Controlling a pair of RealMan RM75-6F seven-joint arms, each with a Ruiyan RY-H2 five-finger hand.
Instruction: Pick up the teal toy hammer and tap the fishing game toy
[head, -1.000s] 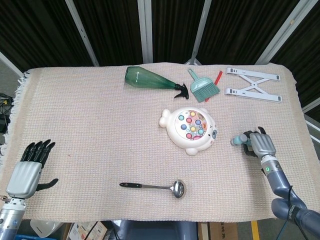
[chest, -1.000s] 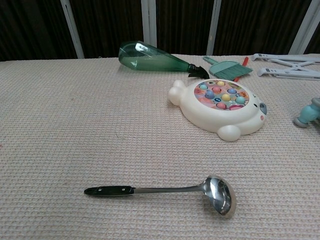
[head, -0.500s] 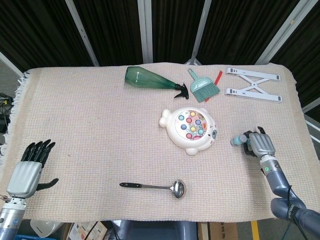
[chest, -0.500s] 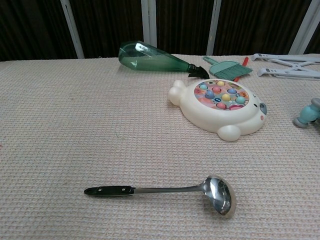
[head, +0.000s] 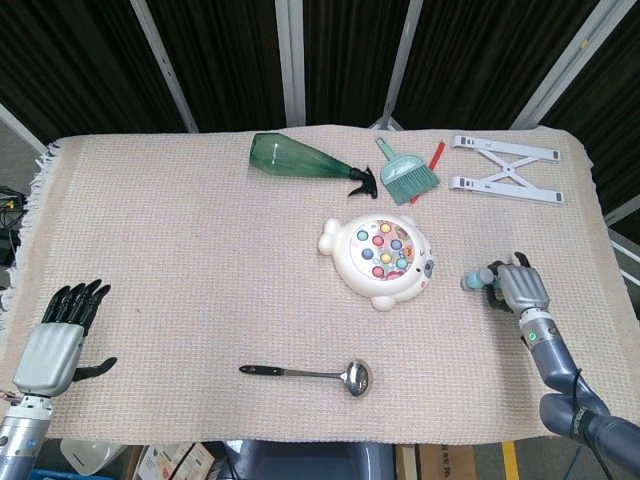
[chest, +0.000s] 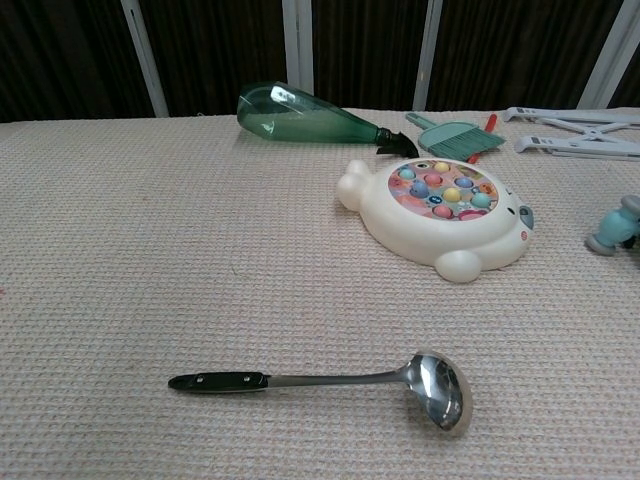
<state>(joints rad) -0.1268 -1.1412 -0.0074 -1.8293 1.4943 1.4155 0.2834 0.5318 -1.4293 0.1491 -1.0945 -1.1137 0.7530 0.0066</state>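
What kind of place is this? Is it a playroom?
Probably not a playroom but a robot test table: a woven cloth holds unrelated items, such as a fishing game toy and a ladle, before dark curtains.

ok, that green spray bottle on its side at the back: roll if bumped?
Likely. The green spray bottle lies on its side with a round body, so a sideways nudge could roll it, though its black trigger head might catch. It looks empty, probably light. The woven cloth should damp sliding.
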